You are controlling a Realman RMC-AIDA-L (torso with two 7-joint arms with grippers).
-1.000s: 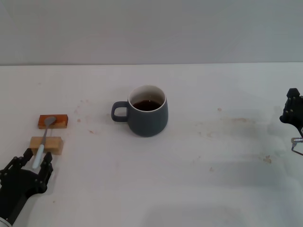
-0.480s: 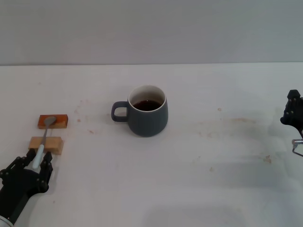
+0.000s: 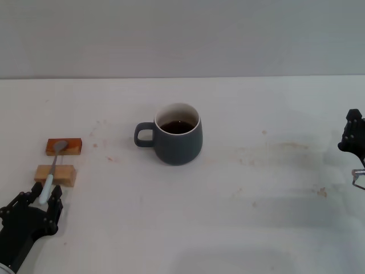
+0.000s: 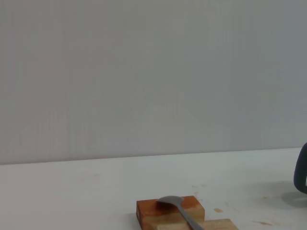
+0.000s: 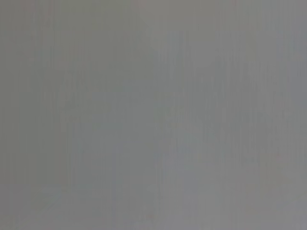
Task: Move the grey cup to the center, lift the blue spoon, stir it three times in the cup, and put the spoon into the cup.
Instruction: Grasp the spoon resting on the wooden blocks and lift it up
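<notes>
slate-grey cup (image 3: pixel 178 142), pale-blue-handled spoon (image 3: pixel 50 178), brown blocks (image 3: pixel 64 146)

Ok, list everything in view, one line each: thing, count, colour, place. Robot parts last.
grey cup: one, slate grey with off-white rim, dark liquid inside, table centre, handle toward the robot's left.
blue spoon: one, grey metal bowl, pale blue handle, lying across both blocks at the robot's left.
wooden blocks: two, the reddish-brown block under the spoon's bowl, the pale tan block nearer the robot.
table: one, white, with faint brown stains.
left gripper: one, black, open around the spoon handle's end.
right gripper: one, black, idle at the table's right edge.
</notes>
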